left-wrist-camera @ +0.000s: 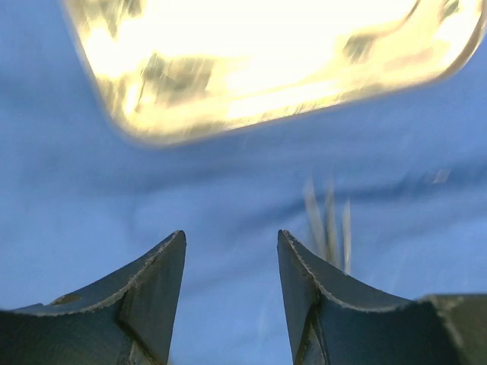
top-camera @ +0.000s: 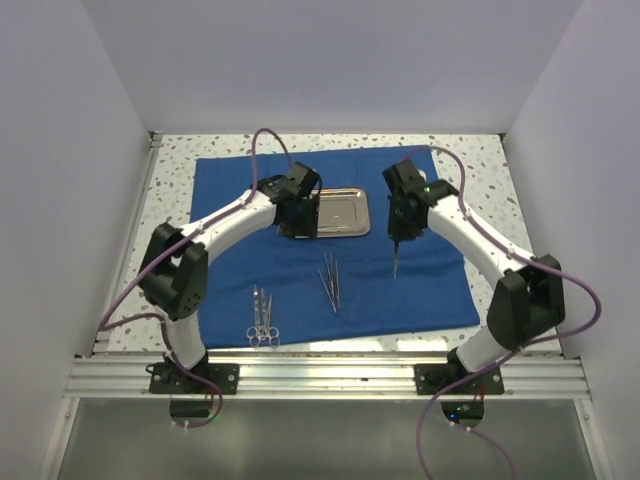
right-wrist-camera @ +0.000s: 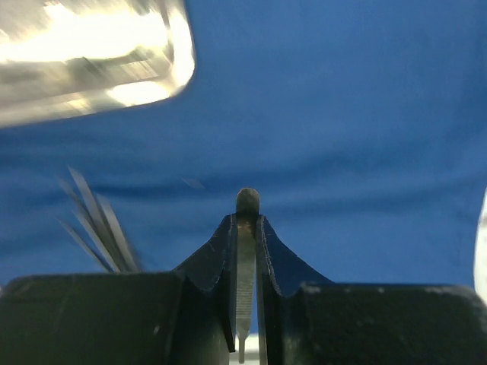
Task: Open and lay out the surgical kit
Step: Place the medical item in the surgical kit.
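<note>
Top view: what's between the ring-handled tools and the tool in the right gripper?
A loose bunch of thin silver instruments lying on the blue cloth; the top view shows it.

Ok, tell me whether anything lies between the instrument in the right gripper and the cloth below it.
Nothing visible does. The right gripper is shut on a thin silver instrument, and the blue cloth under it looks bare. The loose thin instruments lie off toward the left arm, and the steel tray sits farther back.
</note>
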`<state>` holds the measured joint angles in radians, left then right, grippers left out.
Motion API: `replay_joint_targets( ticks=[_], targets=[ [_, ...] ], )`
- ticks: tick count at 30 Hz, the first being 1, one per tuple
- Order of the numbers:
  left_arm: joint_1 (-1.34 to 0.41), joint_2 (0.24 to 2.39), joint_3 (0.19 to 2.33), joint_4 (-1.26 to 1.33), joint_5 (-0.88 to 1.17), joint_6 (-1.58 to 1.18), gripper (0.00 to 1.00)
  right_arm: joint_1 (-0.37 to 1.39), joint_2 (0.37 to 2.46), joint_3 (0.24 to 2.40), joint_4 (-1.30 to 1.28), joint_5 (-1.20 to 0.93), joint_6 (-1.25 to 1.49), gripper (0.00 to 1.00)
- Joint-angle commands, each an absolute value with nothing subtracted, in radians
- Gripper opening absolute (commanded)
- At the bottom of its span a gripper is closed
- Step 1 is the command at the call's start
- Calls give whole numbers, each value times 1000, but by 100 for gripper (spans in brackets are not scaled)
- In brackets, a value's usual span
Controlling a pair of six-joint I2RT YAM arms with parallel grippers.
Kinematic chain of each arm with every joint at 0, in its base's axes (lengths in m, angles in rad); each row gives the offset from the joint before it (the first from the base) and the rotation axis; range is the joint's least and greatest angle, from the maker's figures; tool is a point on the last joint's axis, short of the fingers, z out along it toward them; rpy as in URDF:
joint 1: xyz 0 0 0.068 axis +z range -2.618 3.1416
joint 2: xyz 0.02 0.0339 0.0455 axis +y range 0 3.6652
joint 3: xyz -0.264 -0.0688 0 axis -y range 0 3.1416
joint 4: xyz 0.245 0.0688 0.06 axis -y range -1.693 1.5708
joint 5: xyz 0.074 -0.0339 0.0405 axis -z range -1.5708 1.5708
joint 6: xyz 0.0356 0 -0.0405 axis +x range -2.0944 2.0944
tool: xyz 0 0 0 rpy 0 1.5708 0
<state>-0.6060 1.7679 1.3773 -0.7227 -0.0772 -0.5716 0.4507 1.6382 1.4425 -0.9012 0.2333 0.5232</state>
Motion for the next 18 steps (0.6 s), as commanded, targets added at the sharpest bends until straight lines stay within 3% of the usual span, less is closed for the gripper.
replay_joint_targets(
  ticks=[1, 5, 7, 8, 9, 18],
  targets=[
    [-612, 1882, 1570, -712, -130, -487, 56, 451, 1505, 1171, -798, 201, 499, 0],
    [-612, 2093, 1834, -782, -192, -411, 56, 451, 1411, 1034, -765, 193, 494, 2],
    [-612, 2153, 1897, -813, -218, -390, 56, 451, 1391, 1019, -776, 201, 491, 29],
    [-611, 2193, 1928, -822, -222, -387, 56, 449, 1385, 1019, -782, 209, 491, 53],
    [-609, 2207, 1934, -821, -225, -387, 56, 449, 1382, 1023, -790, 219, 491, 58],
    [-609, 2232, 1885, -738, -213, -531, 55, 449, 1336, 1054, -853, 229, 449, 61]
  ],
)
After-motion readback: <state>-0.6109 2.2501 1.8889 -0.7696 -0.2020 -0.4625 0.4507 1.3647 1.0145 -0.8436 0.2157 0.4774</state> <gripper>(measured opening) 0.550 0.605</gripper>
